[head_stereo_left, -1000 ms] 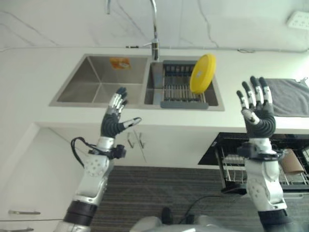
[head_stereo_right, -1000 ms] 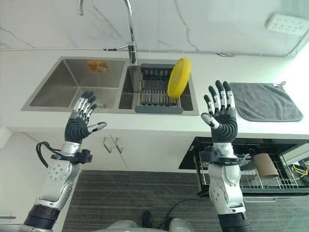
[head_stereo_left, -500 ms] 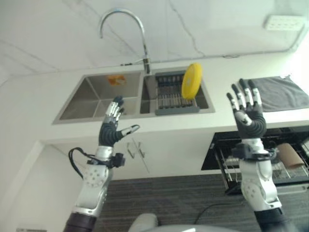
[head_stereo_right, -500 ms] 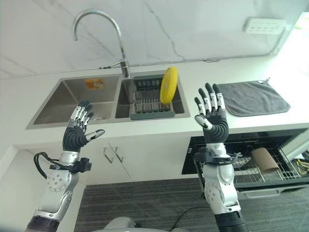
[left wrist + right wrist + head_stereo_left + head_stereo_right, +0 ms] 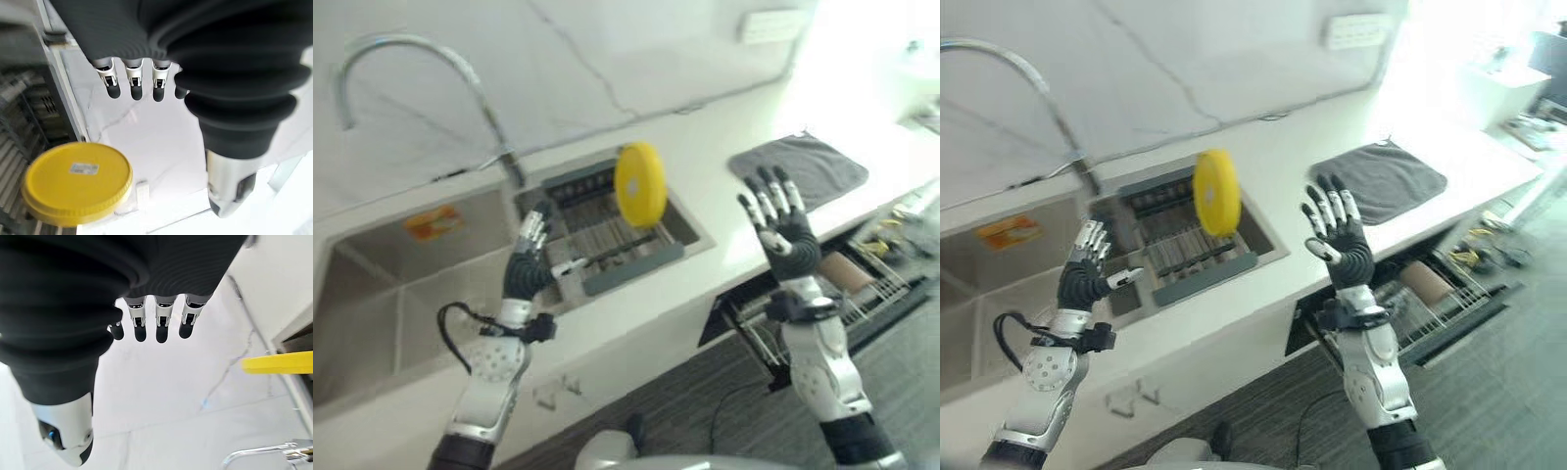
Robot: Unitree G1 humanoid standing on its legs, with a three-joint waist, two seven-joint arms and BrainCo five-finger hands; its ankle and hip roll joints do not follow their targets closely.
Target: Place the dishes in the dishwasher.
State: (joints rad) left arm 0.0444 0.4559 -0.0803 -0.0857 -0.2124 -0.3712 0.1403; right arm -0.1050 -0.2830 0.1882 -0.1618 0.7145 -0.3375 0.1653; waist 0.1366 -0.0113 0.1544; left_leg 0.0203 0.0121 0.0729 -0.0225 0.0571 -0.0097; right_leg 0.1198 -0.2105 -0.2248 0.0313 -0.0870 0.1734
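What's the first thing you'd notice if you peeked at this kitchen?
A bright yellow plate stands on edge in the rack in the sink's right basin. Next, the robot's two hands, raised and open with nothing in them: the left hand in front of the sink, the right hand above the open dishwasher. A grey cloth lies on the counter to the right of the sink.
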